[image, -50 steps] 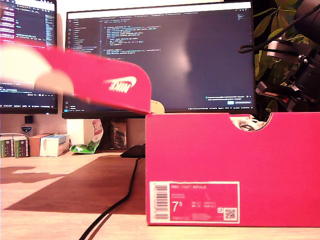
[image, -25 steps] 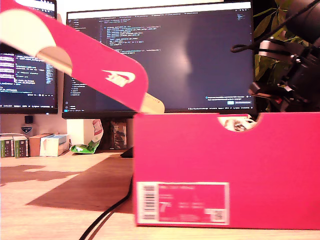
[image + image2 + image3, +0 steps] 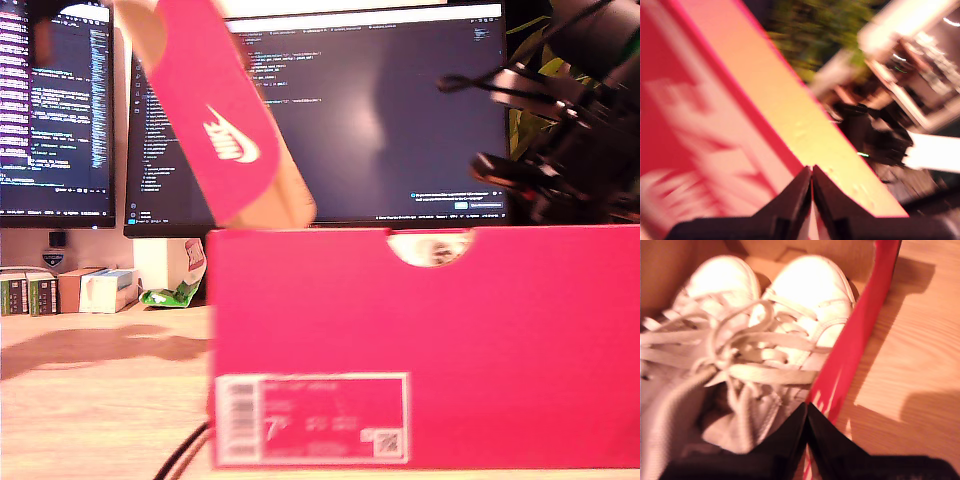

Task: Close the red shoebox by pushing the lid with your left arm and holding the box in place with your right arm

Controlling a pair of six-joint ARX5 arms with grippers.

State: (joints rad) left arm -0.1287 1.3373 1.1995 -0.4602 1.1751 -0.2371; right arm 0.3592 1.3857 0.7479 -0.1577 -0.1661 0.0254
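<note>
The red shoebox (image 3: pixel 420 340) fills the exterior view's lower right, its white label (image 3: pixel 310 418) facing the camera. Its lid (image 3: pixel 225 120), with a white logo, stands steeply raised toward the exterior view's upper left. My first gripper (image 3: pixel 811 172) is shut, with its tips against the lid (image 3: pixel 705 125) beside its tan edge (image 3: pixel 805 115). My second gripper (image 3: pixel 806 410) is shut at the box's red wall (image 3: pixel 860 340), next to white laced shoes (image 3: pixel 740 340) inside. The second arm (image 3: pixel 570 140) hangs blurred over the box at the exterior view's right.
Two lit monitors (image 3: pixel 380 110) (image 3: pixel 55 110) stand behind the box. A black cable (image 3: pixel 185 455) runs over the wooden table (image 3: pixel 100 400). Small boxes (image 3: pixel 90 288) and a green wrapper (image 3: pixel 170 293) sit at the exterior view's left, a plant (image 3: pixel 525 60) at the back right.
The lid has swung up from nearly level to steep. The box has slid toward the exterior view's left, and the second arm has moved left with it.
</note>
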